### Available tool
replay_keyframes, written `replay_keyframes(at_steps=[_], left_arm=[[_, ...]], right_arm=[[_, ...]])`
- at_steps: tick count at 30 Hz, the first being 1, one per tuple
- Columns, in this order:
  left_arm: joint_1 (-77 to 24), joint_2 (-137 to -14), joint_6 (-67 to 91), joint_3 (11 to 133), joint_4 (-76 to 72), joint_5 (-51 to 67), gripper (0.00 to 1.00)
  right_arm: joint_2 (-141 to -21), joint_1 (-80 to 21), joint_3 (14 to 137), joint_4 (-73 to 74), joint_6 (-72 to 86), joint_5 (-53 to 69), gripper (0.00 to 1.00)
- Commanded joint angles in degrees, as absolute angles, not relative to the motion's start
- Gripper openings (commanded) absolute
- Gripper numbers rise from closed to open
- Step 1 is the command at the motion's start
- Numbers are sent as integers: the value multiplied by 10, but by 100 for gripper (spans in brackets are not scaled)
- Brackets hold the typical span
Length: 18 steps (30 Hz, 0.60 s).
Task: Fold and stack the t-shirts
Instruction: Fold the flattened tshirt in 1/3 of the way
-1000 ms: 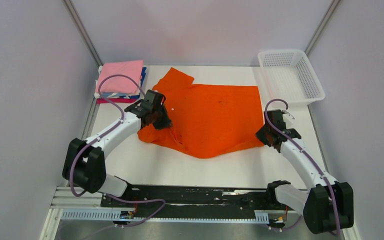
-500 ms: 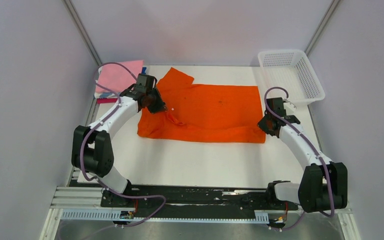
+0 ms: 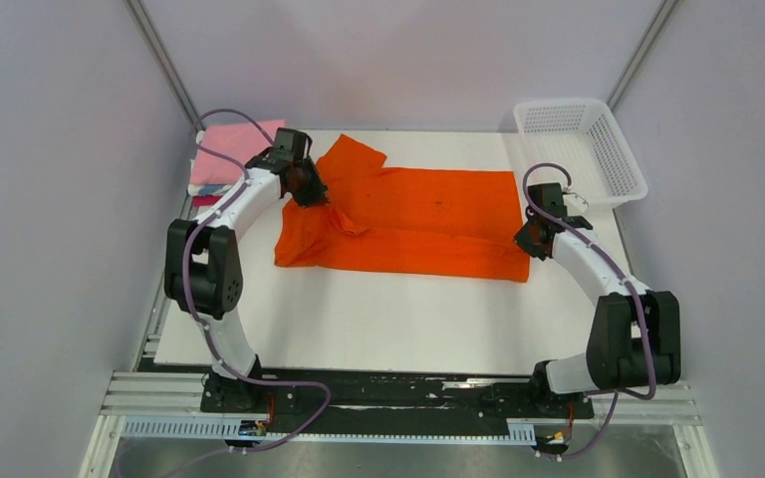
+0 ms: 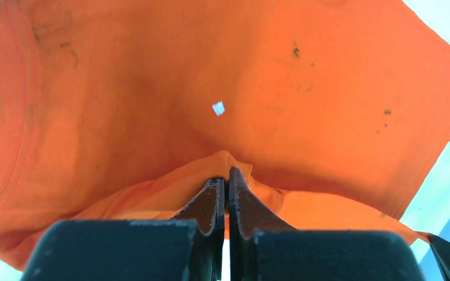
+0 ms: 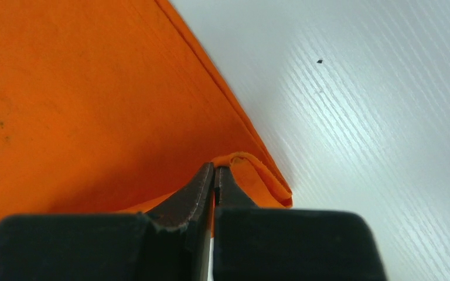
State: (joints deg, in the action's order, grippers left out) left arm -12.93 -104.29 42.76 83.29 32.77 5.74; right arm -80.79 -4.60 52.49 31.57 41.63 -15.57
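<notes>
The orange t-shirt [image 3: 418, 219] lies across the far middle of the white table, its near part folded back over itself. My left gripper [image 3: 309, 189] is shut on a pinch of the orange t-shirt [image 4: 152, 88] at its left side; the cloth bunches over the fingertips [image 4: 217, 187]. My right gripper [image 3: 530, 237] is shut on the shirt's right hem, where the orange t-shirt [image 5: 94, 88] curls over the fingertips [image 5: 205, 175]. A stack of folded t-shirts, pink on top [image 3: 221, 159], sits at the far left corner, partly hidden by my left arm.
A white plastic mesh basket [image 3: 580, 149] stands at the far right corner, beside the shirt's right edge. The bare white table [image 3: 388, 319] stretches from the shirt's near fold to the arm bases. Grey walls close in left, right and back.
Both grippers have carried the shirt's near edge away from the bases and over the shirt. The drooping near point is gone; the near fold line now runs straight. The left arm reaches further back.
</notes>
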Motion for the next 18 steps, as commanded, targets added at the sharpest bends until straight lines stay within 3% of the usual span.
replay_keyframes(at_steps=[1, 4, 8, 10, 11, 12, 14, 18], left_arm=[[-123, -1095, 393, 899, 336, 60, 3], [-123, -1153, 342, 964, 345, 62, 9], [-122, -1237, 259, 1090, 393, 32, 32], [-122, -1281, 225, 1164, 427, 19, 62], [-121, -1308, 215, 1216, 453, 23, 81], [-121, -1318, 201, 1238, 478, 35, 95], [-122, -1331, 193, 1278, 494, 47, 99], [-122, -1271, 204, 1223, 455, 46, 100]], right_arm=[[-844, -39, 558, 276, 397, -168, 2], [-870, -37, 571, 271, 398, -176, 2], [-889, -37, 583, 271, 398, -184, 6], [-889, -36, 585, 272, 394, -183, 11], [-887, -37, 584, 271, 393, -181, 17], [-880, -36, 583, 271, 392, -180, 30], [-867, -37, 579, 271, 388, -174, 51], [-839, -37, 567, 272, 379, -141, 79]])
